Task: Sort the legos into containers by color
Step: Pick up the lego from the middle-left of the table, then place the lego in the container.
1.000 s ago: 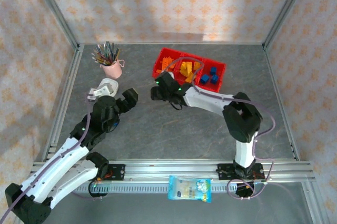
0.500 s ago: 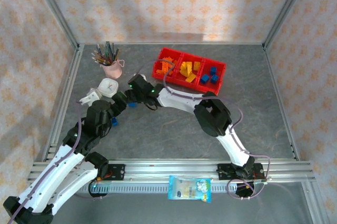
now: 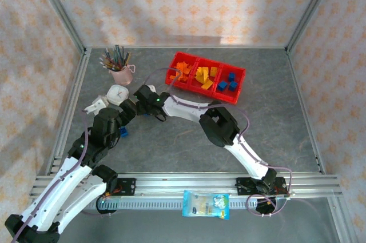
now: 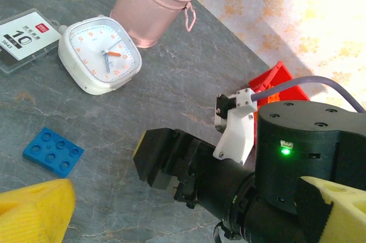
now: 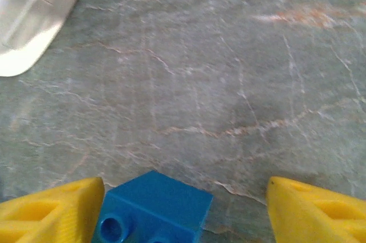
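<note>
Blue lego judged light, rigid, slick; best pinched across flat sides; right gripper parted around it; left gripper spread wide.

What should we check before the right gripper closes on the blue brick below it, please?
1. Blue brick between the right gripper fingers: ok.
2. Brick centred: not ok; it sits by one finger, far from the other.
3. Jaws open wider than the brick: ok.
4. Alarm clock clear of the fingers: ok.
5. Left gripper open and empty: ok.
6. Gap between left gripper and right arm: cannot tell; they look close.
</note>
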{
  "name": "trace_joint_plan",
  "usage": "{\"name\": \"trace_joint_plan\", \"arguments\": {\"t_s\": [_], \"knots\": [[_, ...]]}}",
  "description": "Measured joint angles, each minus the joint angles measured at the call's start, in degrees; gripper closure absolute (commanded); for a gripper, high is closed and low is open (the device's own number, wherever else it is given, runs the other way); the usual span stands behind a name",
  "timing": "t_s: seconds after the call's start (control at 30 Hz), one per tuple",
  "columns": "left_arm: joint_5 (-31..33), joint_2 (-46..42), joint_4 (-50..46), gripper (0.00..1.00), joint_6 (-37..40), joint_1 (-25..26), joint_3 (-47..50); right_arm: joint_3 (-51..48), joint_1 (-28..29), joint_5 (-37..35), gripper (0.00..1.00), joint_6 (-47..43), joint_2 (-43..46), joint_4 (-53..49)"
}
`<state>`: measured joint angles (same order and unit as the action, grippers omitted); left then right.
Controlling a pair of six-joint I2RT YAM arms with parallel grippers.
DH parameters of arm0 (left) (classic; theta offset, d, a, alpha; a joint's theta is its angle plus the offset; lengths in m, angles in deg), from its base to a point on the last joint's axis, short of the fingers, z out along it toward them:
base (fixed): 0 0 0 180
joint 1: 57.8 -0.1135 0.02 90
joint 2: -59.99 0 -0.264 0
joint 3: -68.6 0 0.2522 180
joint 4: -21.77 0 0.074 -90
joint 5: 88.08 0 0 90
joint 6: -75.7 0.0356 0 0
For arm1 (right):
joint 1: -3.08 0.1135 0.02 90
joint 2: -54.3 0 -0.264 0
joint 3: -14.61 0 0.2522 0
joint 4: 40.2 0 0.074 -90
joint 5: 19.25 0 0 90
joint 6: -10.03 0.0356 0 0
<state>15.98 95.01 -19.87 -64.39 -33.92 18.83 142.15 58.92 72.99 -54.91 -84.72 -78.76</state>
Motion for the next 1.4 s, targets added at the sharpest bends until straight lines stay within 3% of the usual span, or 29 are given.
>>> {"name": "trace_joint_plan", "arguments": {"t_s": [0.17, 0.43, 0.77, 1.0, 1.2, 1.4], "knots": [[-0.42, 0.81, 0.68, 0.01, 0.00, -0.04, 0.81, -4.46, 0.00, -2.05, 0.44, 0.11, 2.80, -0.92], [-2.32, 2.01, 2.62, 0.01, -0.04, -0.04, 2.01, -6.69, 0.00, -4.90, 0.42, -1.18, 4.39, -1.88], [-3.21, 1.99, 3.17, 0.01, 0.02, -0.68, 2.01, -3.63, -0.35, -5.75, 0.66, -4.04, 3.76, -2.40], [-4.92, 4.07, 4.68, 0.01, 0.48, -0.79, 2.01, -4.76, -0.83, -5.73, 0.69, -4.15, 4.90, -2.36], [-7.91, 6.19, 6.73, 0.01, 1.01, -0.79, 1.99, -15.34, -2.86, -5.18, 0.69, -3.37, 14.73, -0.90], [-11.82, 9.44, 10.19, 0.01, 1.75, -0.79, 1.95, -25.83, -8.92, -5.07, 0.68, -1.27, 28.55, 1.68]]}}
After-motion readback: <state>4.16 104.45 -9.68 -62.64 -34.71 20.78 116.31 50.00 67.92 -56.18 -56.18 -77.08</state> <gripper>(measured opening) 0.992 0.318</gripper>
